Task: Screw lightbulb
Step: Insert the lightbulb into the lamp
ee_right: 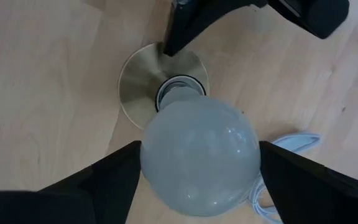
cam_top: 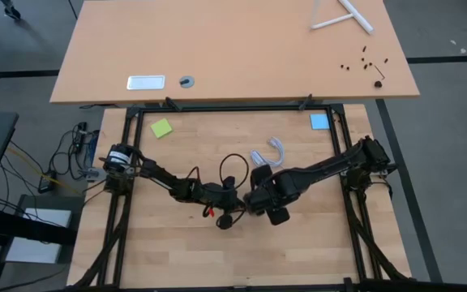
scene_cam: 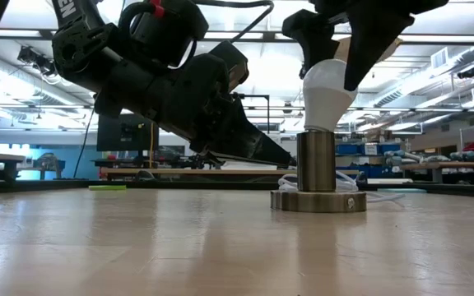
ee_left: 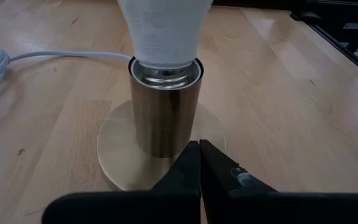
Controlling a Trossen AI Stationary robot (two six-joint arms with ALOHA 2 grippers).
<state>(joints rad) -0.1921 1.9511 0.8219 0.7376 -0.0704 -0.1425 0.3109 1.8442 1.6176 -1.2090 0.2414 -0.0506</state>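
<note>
Above the socket's (ee_left: 161, 118) round base plate, on the side nearest the left arm, the left gripper (ee_left: 199, 163) hovers with its fingers pinched together, beside the cylinder. The lightbulb (scene_cam: 327, 97) stands upright in the socket's cylinder, its narrow metal end inside the collar; from the left wrist view the thread looks only partly seated. Above the socket, the right gripper (ee_right: 197, 163) comes straight down over the bulb, its fingers (ee_right: 107, 180) spread to either side of the globe, very close to the glass; whether they touch it I cannot tell. Beyond the socket its white cord (ee_left: 55, 56) trails off across the table. To turn well, the right gripper should grip lightly, stay centred over the socket's axis, and twist without tilting, while the left keeps the base from spinning.
</note>
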